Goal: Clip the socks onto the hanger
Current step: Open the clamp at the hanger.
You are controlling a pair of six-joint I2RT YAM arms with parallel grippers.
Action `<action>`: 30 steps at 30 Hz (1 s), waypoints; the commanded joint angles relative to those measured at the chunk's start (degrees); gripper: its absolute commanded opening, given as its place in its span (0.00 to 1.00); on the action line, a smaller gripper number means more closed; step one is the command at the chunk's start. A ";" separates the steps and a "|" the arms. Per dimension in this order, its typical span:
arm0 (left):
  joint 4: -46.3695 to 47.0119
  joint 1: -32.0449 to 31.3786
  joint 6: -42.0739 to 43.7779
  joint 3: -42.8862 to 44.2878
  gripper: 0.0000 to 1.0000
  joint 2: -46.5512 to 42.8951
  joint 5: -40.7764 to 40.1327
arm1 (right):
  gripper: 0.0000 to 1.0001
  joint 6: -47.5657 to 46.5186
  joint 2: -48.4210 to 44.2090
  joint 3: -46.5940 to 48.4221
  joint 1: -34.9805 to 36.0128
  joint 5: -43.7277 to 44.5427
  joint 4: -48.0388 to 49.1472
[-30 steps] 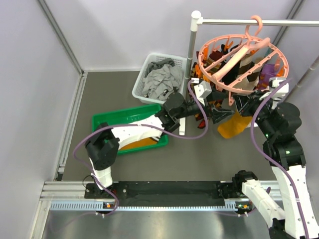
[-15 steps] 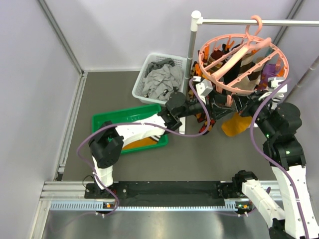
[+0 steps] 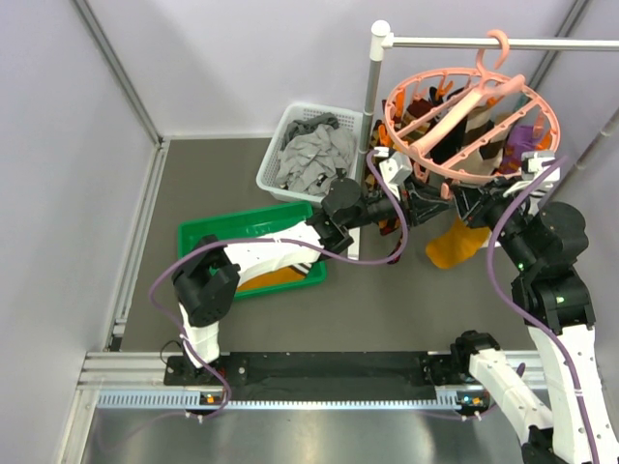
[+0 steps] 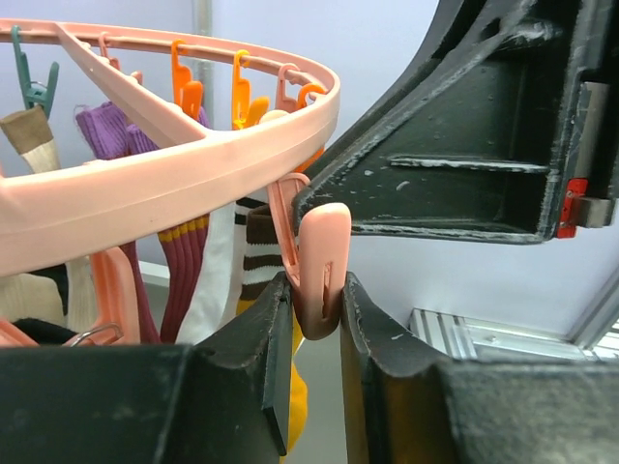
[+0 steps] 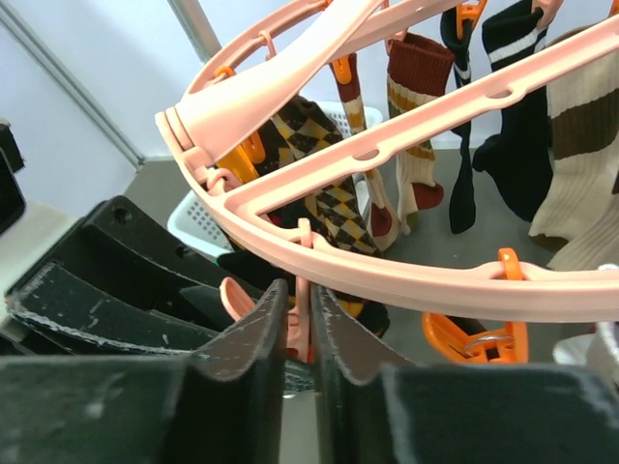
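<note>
While the left gripper [image 4: 314, 295] is clenched on a pink clip [image 4: 321, 246] hanging off the near rim of the hanger [image 4: 174, 179], the right gripper [image 5: 300, 319] is crowded in right next to it from the other side, so both arms meet under the same bit of the ring. Left fingers press the lower end of that clip from both sides, no gap showing.

The right one is trickier. Its jaws are almost together with a pink plastic piece [image 5: 300, 333] in the slot between them, dangling from the rim. Honestly can't tell if it's really pinching that or just sitting around it, or whether it belongs to the same clip.

The mustard sock [image 3: 453, 246] hangs straight down just below where the two grippers meet. From the left wrist view a strip of it shows right under the clip, but its top end is hidden behind the rim, so no idea what's actually holding it.

The hanger hangs by its hook on the white rail [image 3: 484, 43], with an argyle sock [image 5: 324, 188] and other socks clipped around the ring. An orange sock [image 3: 271, 280] lies in the green tray [image 3: 208, 232] under the left arm, and the white basket [image 3: 274, 155] behind it holds grey garments [image 3: 314, 155].
</note>
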 commanded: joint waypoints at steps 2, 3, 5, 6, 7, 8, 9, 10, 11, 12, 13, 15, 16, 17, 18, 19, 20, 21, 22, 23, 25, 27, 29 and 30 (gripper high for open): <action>-0.29 -0.13 3.90 -0.85 0.00 -2.19 -3.87 | 0.28 -0.38 -0.88 1.15 0.24 -0.35 1.88; -0.82 -0.31 4.52 -0.94 0.00 -2.37 -4.57 | 0.31 -0.47 -0.97 1.41 0.32 -0.43 1.79; -2.84 -0.75 6.89 -1.20 0.00 -2.81 -6.15 | 0.42 -0.38 -0.88 1.77 0.32 -0.52 1.53; -3.45 -0.92 7.50 -1.20 0.00 -3.07 -6.59 | 0.45 -0.38 -0.80 2.12 0.24 -0.78 1.62; -3.89 -1.19 8.64 -1.20 0.00 -3.16 -7.03 | 0.47 -0.47 -0.71 2.29 0.32 -1.05 1.62; -4.68 -1.28 9.00 -1.29 0.00 -3.25 -7.65 | 0.52 -0.64 -0.71 2.47 0.32 -1.75 1.44; -5.04 -1.36 9.79 -1.29 0.00 -3.33 -8.00 | 0.54 -0.82 -0.62 2.82 0.24 -2.10 1.35; -5.30 -1.63 10.23 -1.20 0.00 -3.42 -8.35 | 0.56 -1.34 -0.19 2.91 0.32 -2.45 1.27; -5.83 -1.89 10.76 -1.20 0.00 -3.60 -8.97 | 0.59 -1.52 -0.01 3.09 0.24 -2.89 0.74; -6.18 -1.98 11.81 -1.20 0.00 -3.60 -9.23 | 0.59 -1.78 0.26 3.43 0.32 -2.98 0.48; -6.44 -2.33 12.25 -1.11 0.00 -3.77 -9.50 | 0.60 -2.05 0.78 3.53 0.24 -2.90 0.04; -6.88 -2.51 13.22 -1.03 0.00 -3.86 -9.94 | 0.61 -2.40 1.31 3.44 0.32 -2.63 -0.67; -7.06 -2.68 13.40 -1.02 0.00 -3.95 -10.11 | 0.60 -2.31 1.49 3.44 0.32 -2.28 -0.84; -7.15 -2.60 13.57 -1.02 0.00 -4.04 -10.29 | 0.61 -2.40 1.75 3.26 0.32 -1.32 -1.02; -7.24 -2.77 14.01 -1.11 0.00 -4.12 -10.46 | 0.61 -2.40 1.93 3.26 0.24 -0.97 -1.46; -7.32 -2.77 14.28 -1.11 0.00 -4.30 -10.47 | 0.61 -2.31 2.10 3.18 0.23 -0.35 -1.55; -7.50 -2.95 14.54 -1.20 0.00 -4.39 -10.64 | 0.61 -2.14 2.45 3.17 0.23 -0.17 -1.72; -7.41 -2.95 14.80 -1.29 0.00 -4.56 -10.73 | 0.61 -2.14 2.72 3.17 0.32 -0.08 -1.81; -7.50 -3.03 14.89 -1.38 0.00 -4.65 -10.73 | 0.61 -2.14 2.89 3.17 0.32 -0.17 -1.90; -7.41 -3.04 14.98 -1.46 0.00 -4.74 -10.82 | 0.61 -2.05 3.16 3.09 0.32 -0.17 -1.81; -7.59 -3.12 15.51 -1.55 0.00 -4.83 -10.64 | 0.61 -1.96 3.33 2.91 0.32 -0.08 -1.29; -7.85 -3.38 16.38 -1.46 0.00 -4.83 -10.47 | 0.60 -1.79 3.60 2.82 0.32 -0.43 -0.85; -8.03 -3.47 16.65 -1.46 0.00 -4.83 -10.11 | 0.60 -1.70 4.04 3.00 0.23 -1.22 -0.14; -8.11 -3.56 16.83 -1.46 0.00 -4.74 -9.94 | 0.59 -1.61 4.47 3.17 0.32 -1.49 0.12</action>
